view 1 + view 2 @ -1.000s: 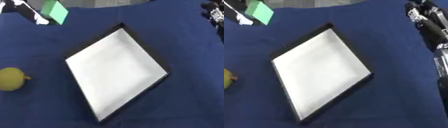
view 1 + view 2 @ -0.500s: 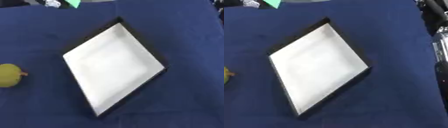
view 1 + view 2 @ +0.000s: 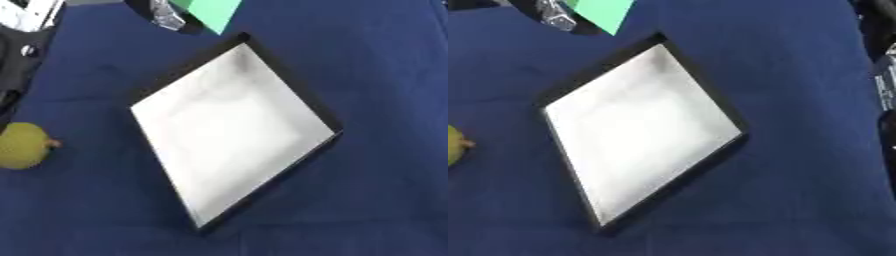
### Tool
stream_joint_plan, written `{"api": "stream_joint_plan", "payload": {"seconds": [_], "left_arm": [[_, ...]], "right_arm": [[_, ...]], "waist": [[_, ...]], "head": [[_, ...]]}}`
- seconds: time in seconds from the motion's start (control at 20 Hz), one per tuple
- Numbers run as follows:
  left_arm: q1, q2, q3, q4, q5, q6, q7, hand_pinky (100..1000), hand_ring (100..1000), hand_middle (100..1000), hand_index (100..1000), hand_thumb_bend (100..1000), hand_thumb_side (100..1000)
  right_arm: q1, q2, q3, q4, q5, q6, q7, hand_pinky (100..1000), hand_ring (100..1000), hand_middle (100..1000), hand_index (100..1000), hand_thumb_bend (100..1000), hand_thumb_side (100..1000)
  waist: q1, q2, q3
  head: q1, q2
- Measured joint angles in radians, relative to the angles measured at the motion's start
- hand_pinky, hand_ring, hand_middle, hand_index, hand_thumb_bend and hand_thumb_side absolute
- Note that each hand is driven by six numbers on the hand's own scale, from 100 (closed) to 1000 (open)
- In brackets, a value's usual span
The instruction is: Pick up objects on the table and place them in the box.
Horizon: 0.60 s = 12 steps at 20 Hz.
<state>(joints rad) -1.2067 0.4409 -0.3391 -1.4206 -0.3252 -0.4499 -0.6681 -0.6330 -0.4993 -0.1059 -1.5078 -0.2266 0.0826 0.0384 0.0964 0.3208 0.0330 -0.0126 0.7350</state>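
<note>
A yellow-green fruit [image 3: 24,145] is lying on the blue tablecloth [image 3: 376,70], well to the left of the box [image 3: 229,120] and apart from it. The robot's left arm [image 3: 22,47] is showing at the upper left, left of the box. Its left hand [image 3: 164,15] is hanging just beyond the box's far corner with a green block [image 3: 210,11] against it; how far its fingers are closed I cannot tell. The box is sitting askew in the middle, white inside with a dark rim, with nothing in it. Right of the box, the right arm [image 3: 883,75] is showing at the edge; its hand is partly in view.
</note>
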Motion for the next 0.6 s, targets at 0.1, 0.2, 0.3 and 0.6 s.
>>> {"api": "stream_joint_plan", "payload": {"seconds": [0.1, 0.2, 0.3, 0.6], "left_arm": [[0.001, -0.017, -0.012, -0.007, -0.022, 0.001, -0.001, 660, 582, 520, 579, 582, 100], [0.007, -0.03, -0.023, -0.013, -0.046, 0.001, -0.001, 657, 580, 519, 577, 572, 100], [0.021, -0.044, -0.034, -0.017, -0.073, 0.0, 0.0, 657, 580, 519, 577, 580, 100], [0.055, -0.081, -0.059, -0.01, -0.165, -0.005, 0.005, 659, 582, 520, 579, 569, 100]], "right_arm": [[0.001, -0.002, -0.004, 0.011, 0.005, -0.002, -0.002, 1000, 997, 1000, 886, 100, 470], [0.001, -0.008, -0.008, 0.021, 0.01, -0.004, -0.004, 1000, 997, 1000, 886, 100, 470], [0.001, -0.016, -0.013, 0.028, 0.012, -0.008, -0.008, 1000, 997, 1000, 886, 100, 470], [0.009, -0.057, -0.024, 0.039, 0.012, -0.025, -0.025, 1000, 995, 996, 885, 100, 470]], "waist": [[0.0, 0.0, 0.002], [0.0, 0.0, 0.003], [0.0, 0.0, 0.003], [0.0, 0.0, 0.006]], "head": [[0.0, 0.0], [0.0, 0.0], [-0.001, 0.001], [-0.001, 0.019]]}}
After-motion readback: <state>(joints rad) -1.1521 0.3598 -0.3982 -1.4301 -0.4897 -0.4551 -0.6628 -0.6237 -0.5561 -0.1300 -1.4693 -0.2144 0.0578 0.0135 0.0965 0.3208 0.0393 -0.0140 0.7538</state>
